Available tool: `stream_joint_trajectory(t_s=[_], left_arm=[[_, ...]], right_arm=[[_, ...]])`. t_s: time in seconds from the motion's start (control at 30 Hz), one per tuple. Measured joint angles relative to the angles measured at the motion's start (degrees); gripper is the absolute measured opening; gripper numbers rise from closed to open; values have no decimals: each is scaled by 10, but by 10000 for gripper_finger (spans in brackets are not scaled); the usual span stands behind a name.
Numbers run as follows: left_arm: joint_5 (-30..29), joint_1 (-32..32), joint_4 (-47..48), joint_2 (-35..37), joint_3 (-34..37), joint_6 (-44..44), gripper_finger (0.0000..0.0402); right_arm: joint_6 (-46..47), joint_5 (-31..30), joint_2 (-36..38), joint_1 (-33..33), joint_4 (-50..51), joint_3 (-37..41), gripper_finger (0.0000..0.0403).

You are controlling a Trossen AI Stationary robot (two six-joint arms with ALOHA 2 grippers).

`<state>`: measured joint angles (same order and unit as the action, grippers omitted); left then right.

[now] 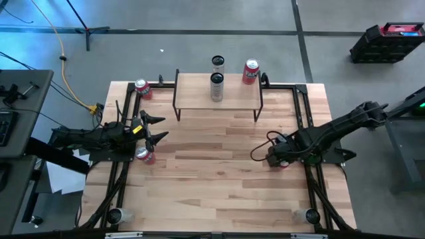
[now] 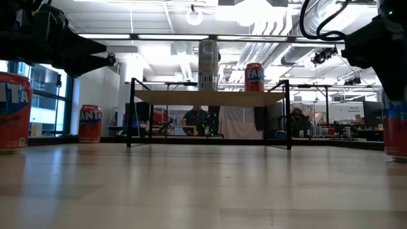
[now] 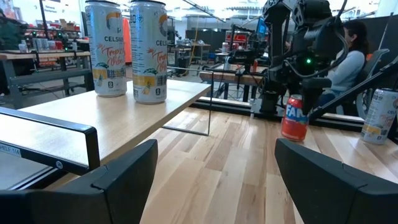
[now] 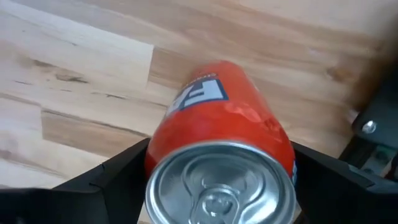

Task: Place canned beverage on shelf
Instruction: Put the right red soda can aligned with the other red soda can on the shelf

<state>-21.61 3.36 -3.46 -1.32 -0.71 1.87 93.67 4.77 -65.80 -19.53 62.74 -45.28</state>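
A red canned beverage point(image 4: 221, 118) stands upright on the table near its right edge. My right gripper point(image 4: 221, 186) points down over it, open, one finger close on either side of the can's upper part. The shelf point(image 1: 199, 96) stands at the table's far middle. On it are two tall pale cans point(image 1: 216, 86) and a red can point(image 1: 250, 71). My left gripper point(image 1: 156, 128) waits open and level at the table's left, touching nothing. Beside it a red can point(image 1: 145, 155) stands on the table.
Another red can point(image 1: 143, 88) stands at the far left corner, left of the shelf. In the left wrist view a pale can point(image 3: 379, 115) stands on the table beyond my right arm. A black frame rail point(image 1: 302, 113) runs along the table's right side. People sit in the room behind.
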Motion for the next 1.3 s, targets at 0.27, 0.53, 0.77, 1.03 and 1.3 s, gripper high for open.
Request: stream_joint_trajectory(t_s=[0.27, 0.53, 0.77, 1.03, 1.3], left_arm=[[0, 0, 0, 0, 0, 0, 314], [0, 0, 0, 0, 0, 0, 314], [0, 0, 0, 0, 0, 0, 314], [0, 0, 0, 0, 0, 0, 314], [0, 0, 0, 0, 0, 0, 314]], right_arm=[[62, -3, 0, 0, -2, 0, 328], [174, -31, 0, -34, -11, 0, 328], [255, -58, 0, -51, -21, 0, 328], [323, -60, 0, -59, -28, 0, 328], [321, -61, 0, -59, -6, 0, 317]])
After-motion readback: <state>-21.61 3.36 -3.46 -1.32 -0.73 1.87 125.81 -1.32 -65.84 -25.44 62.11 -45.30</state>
